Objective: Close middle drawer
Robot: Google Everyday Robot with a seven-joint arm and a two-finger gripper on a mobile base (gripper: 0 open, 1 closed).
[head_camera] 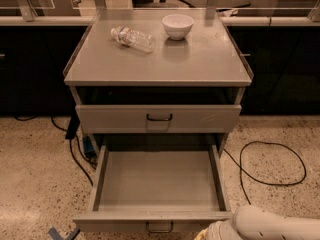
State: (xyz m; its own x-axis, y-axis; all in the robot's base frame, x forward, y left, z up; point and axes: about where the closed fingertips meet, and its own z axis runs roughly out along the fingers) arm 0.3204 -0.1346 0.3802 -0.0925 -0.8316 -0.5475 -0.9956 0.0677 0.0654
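Observation:
The middle drawer [160, 184] is a grey metal tray pulled far out of the cabinet toward me, and it is empty inside. Its low front panel [115, 222] lies along the bottom edge of the view, with a small dark bar handle [160, 228] at its centre. My white arm [270, 225] comes in from the bottom right corner. My gripper [207, 233] is at the very bottom edge, just right of the handle and right in front of the front panel, and it is mostly cut off by the frame.
Above the open drawer is another grey drawer front [159, 118] with a dark handle. On the cabinet top [200, 64] lie a clear plastic bottle [132, 38] and a white bowl [178, 26]. Black cables [272, 164] run across the speckled floor on both sides.

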